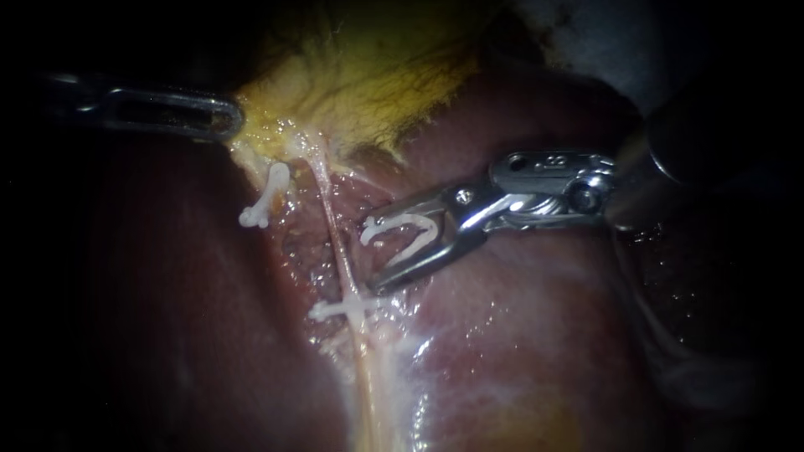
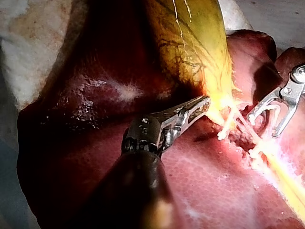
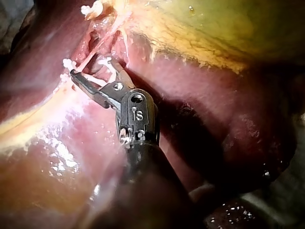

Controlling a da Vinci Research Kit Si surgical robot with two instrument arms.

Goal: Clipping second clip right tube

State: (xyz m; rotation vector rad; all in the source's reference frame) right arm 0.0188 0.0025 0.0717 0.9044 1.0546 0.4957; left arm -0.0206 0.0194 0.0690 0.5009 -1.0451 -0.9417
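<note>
**Open clip poised beside the tube**

The right instrument [image 1: 370, 255] has its jaws apart, cradling an open white plastic clip [image 1: 410, 234], with the tips just beside the thin pale tube [image 1: 333, 234], not around it. Bare tube runs between the yellow-green gallbladder [image 1: 377, 75] and one shut white clip [image 1: 347, 308] lower down. A second shut clip [image 1: 266, 199] sits to the left. The left instrument [image 1: 224, 117] is clamped on the gallbladder's edge.
</note>
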